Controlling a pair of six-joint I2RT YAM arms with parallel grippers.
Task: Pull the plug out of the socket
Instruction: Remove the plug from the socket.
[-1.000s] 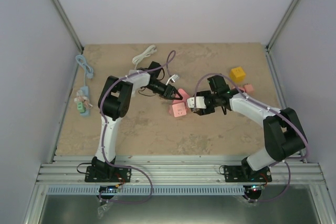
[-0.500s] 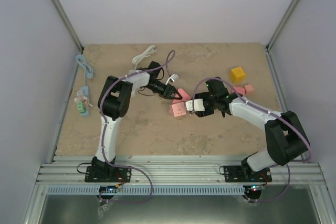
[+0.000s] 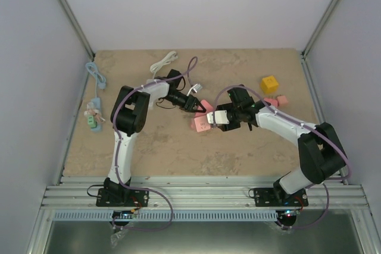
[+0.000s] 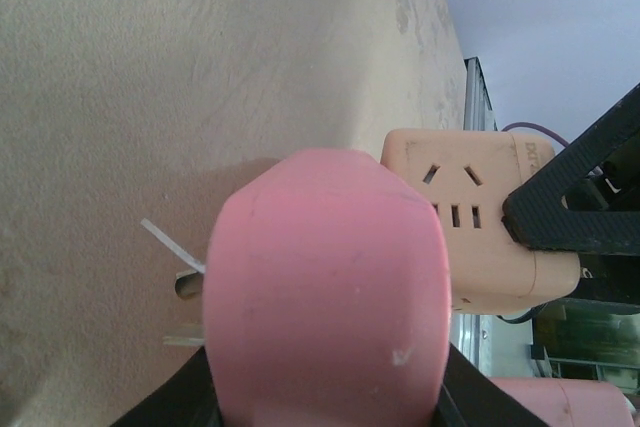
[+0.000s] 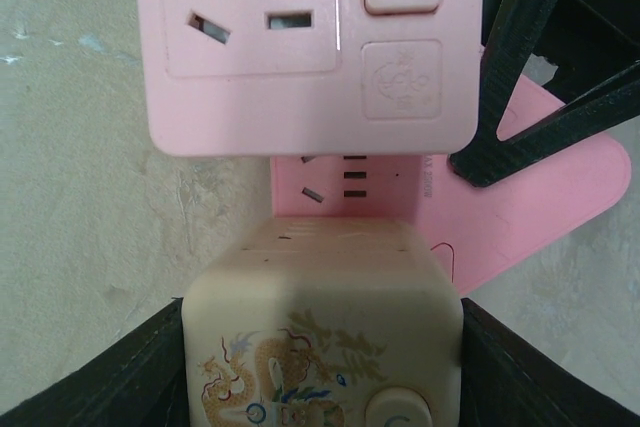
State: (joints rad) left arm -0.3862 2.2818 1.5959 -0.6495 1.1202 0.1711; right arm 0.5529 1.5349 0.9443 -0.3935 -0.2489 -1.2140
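Observation:
My left gripper [image 3: 201, 107] is shut on a rounded pink plug [image 4: 325, 287]; its bare metal prongs [image 4: 185, 287] stick out free above the table. My right gripper [image 3: 221, 117] is shut on a cream cube adapter [image 5: 320, 327] with a dragon print. The adapter's far end sits against the side face of a pink cube socket [image 5: 310, 47], which is held up above the table [image 3: 201, 125]. I cannot tell whether it is plugged in. The pink plug [image 5: 560, 207] and the left gripper's black fingers [image 5: 540, 77] are just behind the pink cube. The cream adapter also shows in the left wrist view [image 4: 470, 217].
A yellow cube [image 3: 269, 84] and a small pink block [image 3: 280, 100] lie at the back right. A white cable [image 3: 164, 62] lies at the back. A pale blue power strip [image 3: 92, 114] with its cord lies along the left edge.
My right gripper has moved a little to the left with the cream adapter, up to the pink cube socket. The left gripper has hardly moved.

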